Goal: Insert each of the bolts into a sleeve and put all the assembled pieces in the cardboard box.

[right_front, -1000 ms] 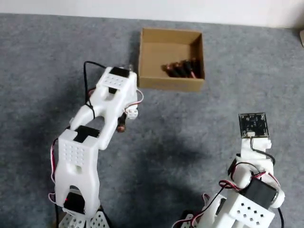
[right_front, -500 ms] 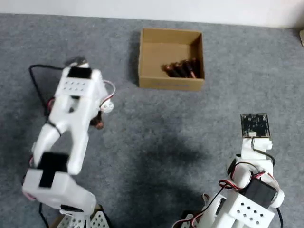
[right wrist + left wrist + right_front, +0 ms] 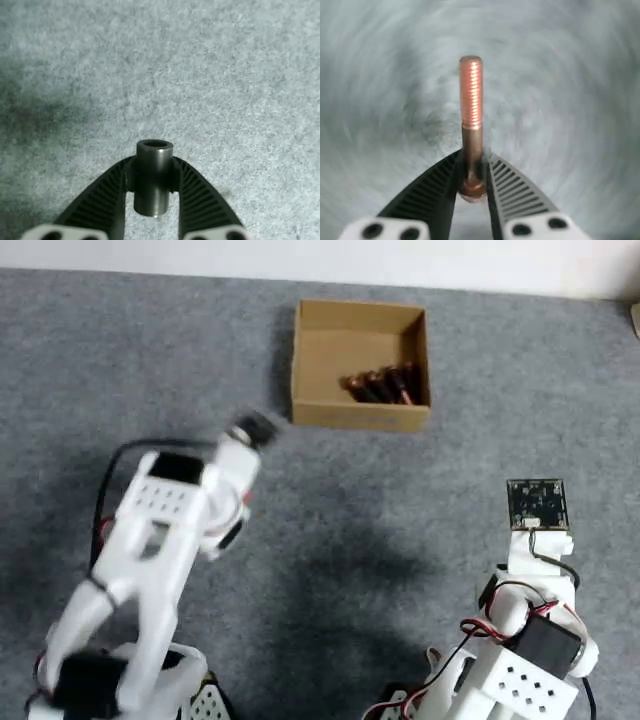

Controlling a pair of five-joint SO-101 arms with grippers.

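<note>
My left gripper [image 3: 471, 172] is shut on a copper bolt [image 3: 471, 105], clamped near its head, with the threaded end sticking out past the fingertips over the grey carpet. In the high view the left arm [image 3: 170, 530] stands left of centre, short of the cardboard box [image 3: 312, 360]. My right gripper [image 3: 154, 172] is shut on a dark cylindrical sleeve [image 3: 153, 172], its open bore facing outward. The right arm [image 3: 535, 580] stands at the lower right. Several assembled copper and dark pieces [image 3: 383, 385] lie in the box's right half.
Grey carpet [image 3: 400, 520] covers the table between the arms and the box. A white wall strip runs along the far edge.
The left arm has swung from beside the box out to the left, then back toward the centre and higher, carrying the bolt. The right arm has kept still.
</note>
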